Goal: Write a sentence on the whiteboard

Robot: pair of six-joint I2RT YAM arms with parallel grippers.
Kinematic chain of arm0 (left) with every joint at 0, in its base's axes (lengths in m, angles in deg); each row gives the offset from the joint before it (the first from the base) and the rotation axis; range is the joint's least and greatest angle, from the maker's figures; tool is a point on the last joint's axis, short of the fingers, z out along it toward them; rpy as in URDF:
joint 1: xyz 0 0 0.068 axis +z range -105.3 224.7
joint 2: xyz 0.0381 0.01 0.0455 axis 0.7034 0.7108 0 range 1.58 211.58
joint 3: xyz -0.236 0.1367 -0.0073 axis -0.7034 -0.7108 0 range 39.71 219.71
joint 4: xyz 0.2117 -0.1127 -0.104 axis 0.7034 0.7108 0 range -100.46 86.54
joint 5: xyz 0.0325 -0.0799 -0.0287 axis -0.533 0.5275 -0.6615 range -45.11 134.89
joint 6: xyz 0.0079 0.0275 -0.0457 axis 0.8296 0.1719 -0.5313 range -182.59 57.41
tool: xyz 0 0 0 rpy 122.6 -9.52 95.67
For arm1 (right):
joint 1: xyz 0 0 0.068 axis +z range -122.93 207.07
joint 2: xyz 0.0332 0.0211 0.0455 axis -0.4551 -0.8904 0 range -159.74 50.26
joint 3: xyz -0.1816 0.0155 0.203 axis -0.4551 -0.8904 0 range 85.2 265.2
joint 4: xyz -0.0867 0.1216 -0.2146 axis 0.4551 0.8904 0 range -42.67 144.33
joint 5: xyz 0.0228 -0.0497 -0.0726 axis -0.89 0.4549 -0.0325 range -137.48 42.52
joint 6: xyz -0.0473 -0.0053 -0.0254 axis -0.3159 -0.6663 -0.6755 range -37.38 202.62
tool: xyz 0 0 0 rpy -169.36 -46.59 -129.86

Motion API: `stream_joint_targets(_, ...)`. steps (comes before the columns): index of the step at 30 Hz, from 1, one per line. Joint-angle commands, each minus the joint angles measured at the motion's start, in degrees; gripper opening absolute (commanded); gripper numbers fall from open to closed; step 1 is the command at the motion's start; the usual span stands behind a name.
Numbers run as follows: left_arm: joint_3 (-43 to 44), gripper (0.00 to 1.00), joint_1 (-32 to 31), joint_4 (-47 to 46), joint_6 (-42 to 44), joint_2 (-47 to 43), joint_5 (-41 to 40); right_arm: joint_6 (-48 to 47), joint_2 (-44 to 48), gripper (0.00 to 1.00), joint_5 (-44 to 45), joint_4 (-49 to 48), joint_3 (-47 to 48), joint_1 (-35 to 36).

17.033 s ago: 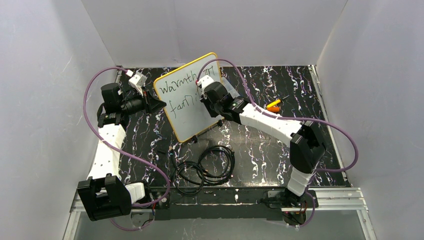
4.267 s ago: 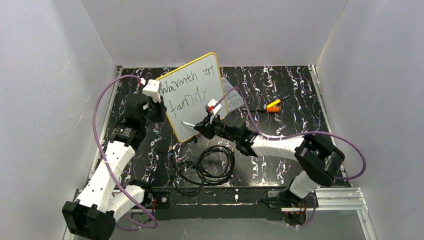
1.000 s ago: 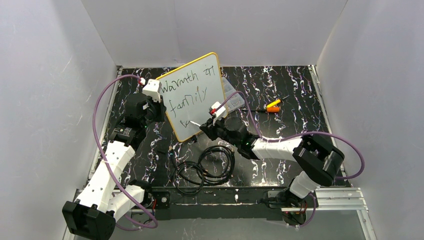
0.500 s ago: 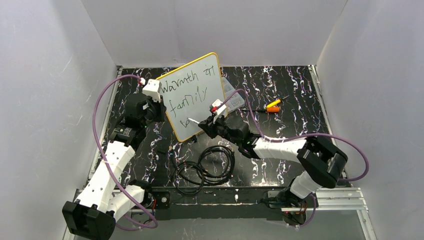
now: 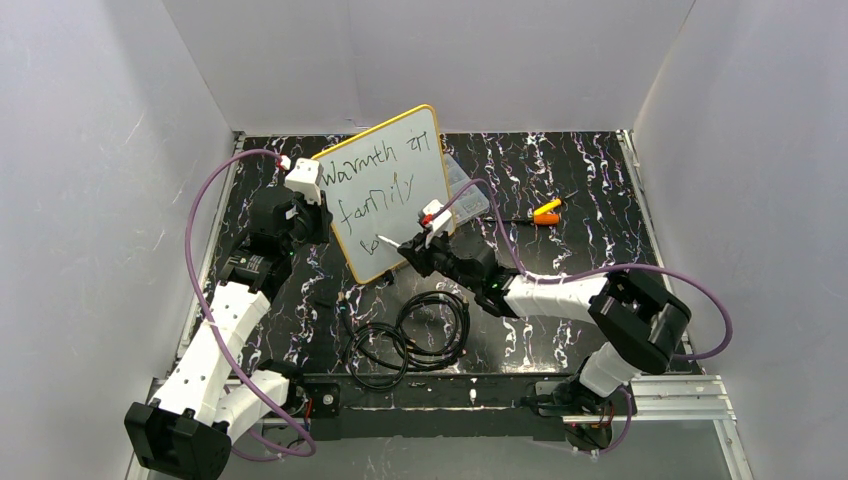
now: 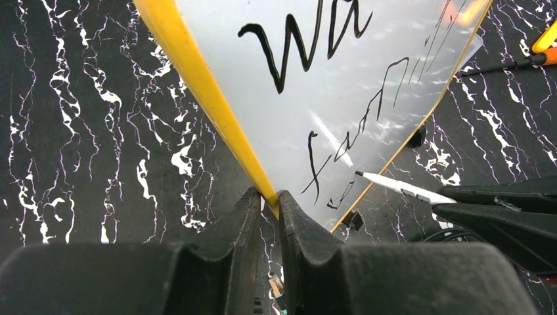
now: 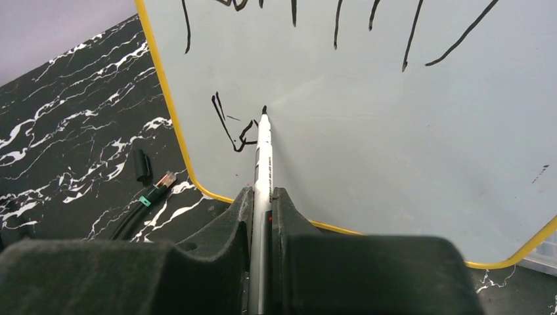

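**Q:** Where is the whiteboard (image 5: 385, 195)?

**A:** Back-left of centre on the black marbled tabletop (image 5: 590, 250). It is raised off flat, and its written face is turned toward the right arm.

**Q:** State of the left claw (image 6: 269, 209)?

**A:** Clenched on the yellow frame at the board's left edge, with one finger on each side of the rim.

**Q:** And the right claw (image 7: 261, 197)?

**A:** Clamped on a white marker (image 7: 264, 151), whose barrel runs out between the fingers. The black tip sits at the lower-left part of the board face. I cannot tell whether it touches or hangs just off the surface.

**Q:** How far along is the sentence (image 5: 372, 170)?

**A:** Line one reads "Warmth of" and line two reads "family". Line three has only one letter and a small loop, directly left of the marker tip.

**Q:** Anything else on the tabletop?

**A:** Coiled black cables (image 5: 410, 335) lie near the arm bases. An orange-and-yellow tool (image 5: 546, 210) lies well to the right of the board.
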Motion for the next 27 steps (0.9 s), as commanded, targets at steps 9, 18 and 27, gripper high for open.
stream_joint_targets(9,-0.63,0.15,0.08,-1.12,0.36,-1.65,0.98,0.87,-1.08,0.01,2.36,-1.29,-2.07,-0.13)
stream_joint_targets(18,-0.65,0.15,0.1,-1.13,0.38,-1.68,0.94,0.88,-1.14,0.01,3.22,-1.46,-2.93,-0.13)
stream_joint_targets(27,-0.68,0.15,0.11,-1.14,0.39,-1.76,0.79,-1.6,-0.02,0.01,5.19,-0.78,1.09,-0.22)
